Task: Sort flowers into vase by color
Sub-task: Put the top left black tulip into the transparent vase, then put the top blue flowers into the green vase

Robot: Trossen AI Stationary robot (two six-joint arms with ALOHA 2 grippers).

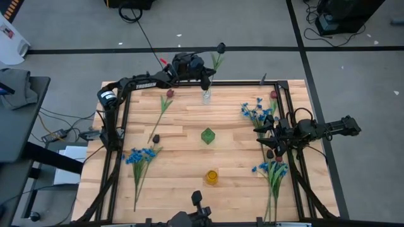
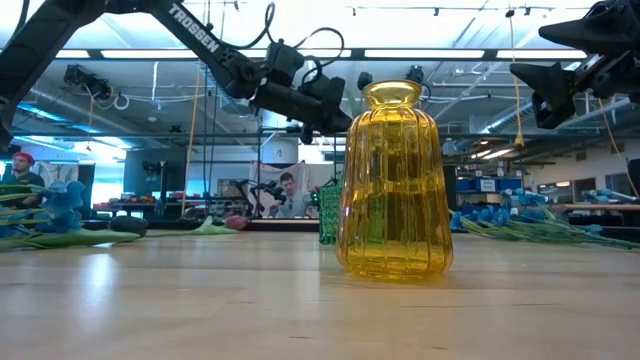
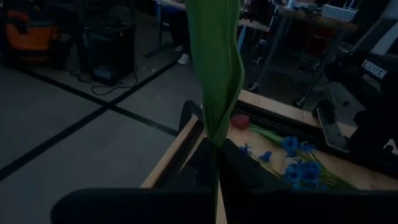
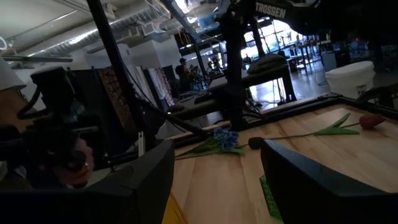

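My left gripper (image 1: 205,80) is at the table's far edge, just above the small clear vase (image 1: 206,96), shut on a thin flower with a dark head (image 1: 221,47) and a green leaf (image 3: 214,62). My right gripper (image 1: 271,142) hovers open over the right side, between two sprays of blue flowers (image 1: 252,112) (image 1: 271,168); in its wrist view the fingers (image 4: 140,183) are wide apart over bare wood. A red tulip (image 1: 169,93) and a blue spray (image 1: 139,156) lie flat on the left. The green vase (image 1: 207,135) and yellow vase (image 1: 211,177) stand mid-table. My left gripper pinches the flower's thin stem (image 3: 215,163) between its two fingers, just below the leaf. The flower is lifted, and its leaf and dark head (image 2: 364,80) rise past the fingers, leaning toward the far edge. The stem's lower end is in the small clear vase.
A red bud (image 1: 273,94) lies near the far right corner by the black frame rail (image 1: 287,94). The yellow vase (image 2: 393,180) fills the low view, with the green vase (image 2: 328,212) behind it. People sit in the room beyond. There is bare wood around the middle vases.
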